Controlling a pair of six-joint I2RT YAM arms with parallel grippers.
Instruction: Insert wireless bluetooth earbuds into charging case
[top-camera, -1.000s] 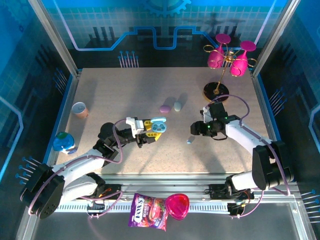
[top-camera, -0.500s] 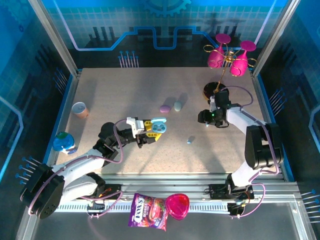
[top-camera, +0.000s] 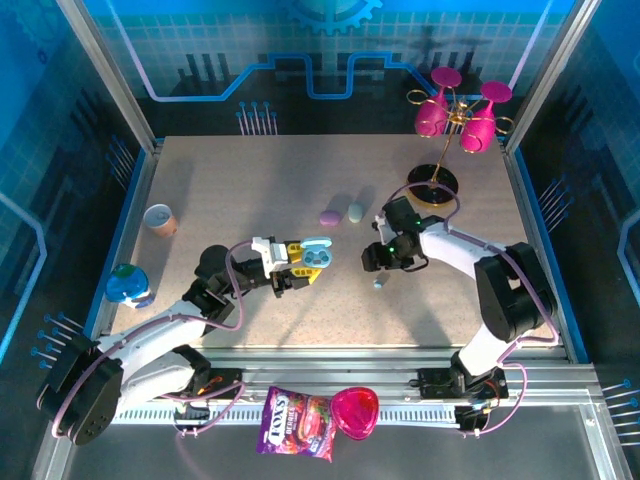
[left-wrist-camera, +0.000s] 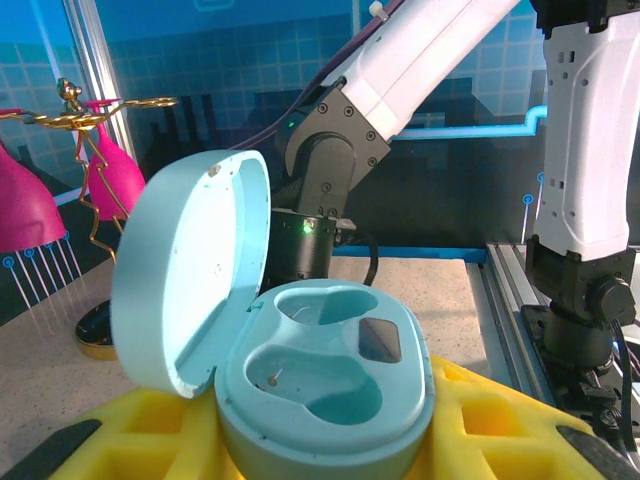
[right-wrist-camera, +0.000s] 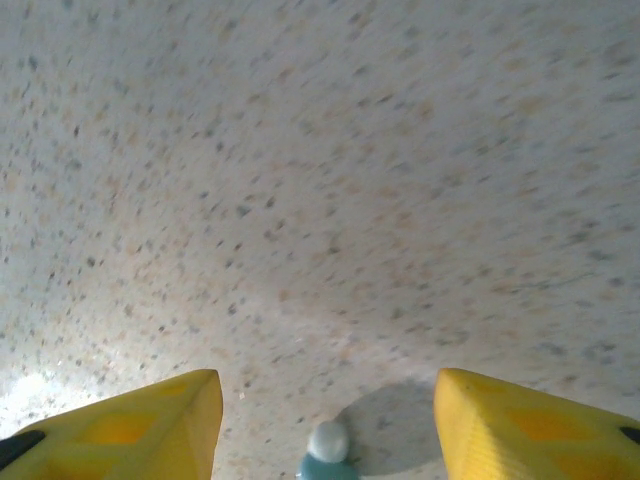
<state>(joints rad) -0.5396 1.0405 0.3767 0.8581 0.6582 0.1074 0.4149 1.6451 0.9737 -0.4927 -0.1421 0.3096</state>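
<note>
A light blue charging case (top-camera: 316, 256) hangs above the table left of centre, with my left gripper (top-camera: 306, 268) shut on it. In the left wrist view the case (left-wrist-camera: 325, 385) sits between the yellow fingers (left-wrist-camera: 480, 420), lid (left-wrist-camera: 190, 270) swung open to the left, both wells empty. A small light blue earbud (top-camera: 378, 283) lies on the table just near of my right gripper (top-camera: 379, 262). In the right wrist view that earbud (right-wrist-camera: 328, 452) lies at the bottom edge between the spread yellow fingertips (right-wrist-camera: 150, 415) of my right gripper (right-wrist-camera: 328, 415), which is open and touches nothing.
A purple case (top-camera: 329, 217) and a grey-green case (top-camera: 355, 211) lie side by side at mid table. A gold stand with pink goblets (top-camera: 455, 118) rises at the back right. A cup (top-camera: 158, 218) and a blue-green toy (top-camera: 127, 284) stand at the left edge.
My right arm swung from near the stand's base to the left and nearer, and is still moving, close by the loose earbud. The left gripper and case stayed put.
</note>
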